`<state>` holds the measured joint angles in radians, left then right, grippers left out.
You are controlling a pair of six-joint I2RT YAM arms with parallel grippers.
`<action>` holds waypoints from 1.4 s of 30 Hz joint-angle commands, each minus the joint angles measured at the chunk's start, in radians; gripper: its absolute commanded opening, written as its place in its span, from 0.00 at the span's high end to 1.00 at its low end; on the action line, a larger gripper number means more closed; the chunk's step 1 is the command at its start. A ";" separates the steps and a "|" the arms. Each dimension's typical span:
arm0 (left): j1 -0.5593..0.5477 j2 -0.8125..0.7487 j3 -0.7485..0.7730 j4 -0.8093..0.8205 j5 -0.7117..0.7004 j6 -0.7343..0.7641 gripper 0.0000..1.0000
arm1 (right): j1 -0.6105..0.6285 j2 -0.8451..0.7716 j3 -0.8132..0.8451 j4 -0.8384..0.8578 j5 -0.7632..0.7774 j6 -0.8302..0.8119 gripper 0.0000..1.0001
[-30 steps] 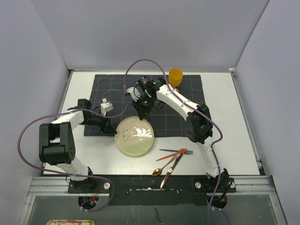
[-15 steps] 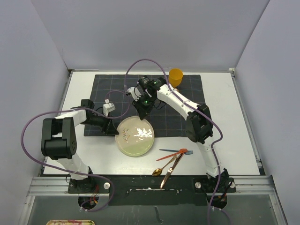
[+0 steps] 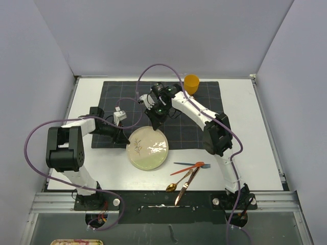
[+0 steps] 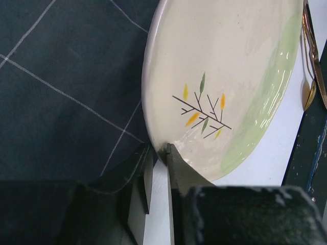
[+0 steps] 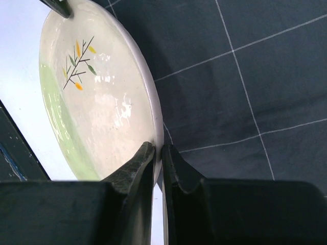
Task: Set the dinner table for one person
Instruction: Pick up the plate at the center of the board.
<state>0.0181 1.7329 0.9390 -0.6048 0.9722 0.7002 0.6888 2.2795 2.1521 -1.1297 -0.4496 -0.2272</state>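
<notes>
Top external view shows the dinner table (image 3: 250, 132) as a broad, flat, smooth white rectangle with a metal rail along its near edge. A dark grey cloth (image 3: 204, 102) with a thin pale grid lies across its far half. A round, glossy cream plate (image 3: 148, 149) with a green-tinted band and a small painted twig sits half over the cloth's near edge and half over bare white tabletop. The left gripper (image 3: 126, 139) reaches in low at the plate's left rim, its dark fingers (image 4: 179, 168) drawn close with the thin rim between them. The right gripper (image 3: 153, 125) comes from the far side, its jaws pinched narrow on the plate's far rim. The cloth lies under both sets of jaws. An orange cup (image 3: 191, 83) stands at the cloth's far edge. Gold and coloured cutlery (image 3: 186, 176) lies loose on the white surface near the plate's right side
</notes>
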 commanded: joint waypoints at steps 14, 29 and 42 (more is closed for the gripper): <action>-0.006 0.035 0.068 -0.011 0.053 0.013 1.00 | -0.004 -0.093 0.046 0.007 -0.080 0.007 1.00; -0.007 0.056 0.201 -0.210 0.113 0.065 1.00 | -0.012 -0.070 0.052 0.006 -0.122 0.025 1.00; -0.011 0.117 0.272 -0.342 0.114 0.145 1.00 | -0.030 -0.041 0.064 0.008 -0.180 0.054 1.00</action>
<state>0.0154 1.8301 1.1549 -0.8673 0.9775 0.8043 0.6590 2.2795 2.1544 -1.1557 -0.5144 -0.1967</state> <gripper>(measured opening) 0.107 0.093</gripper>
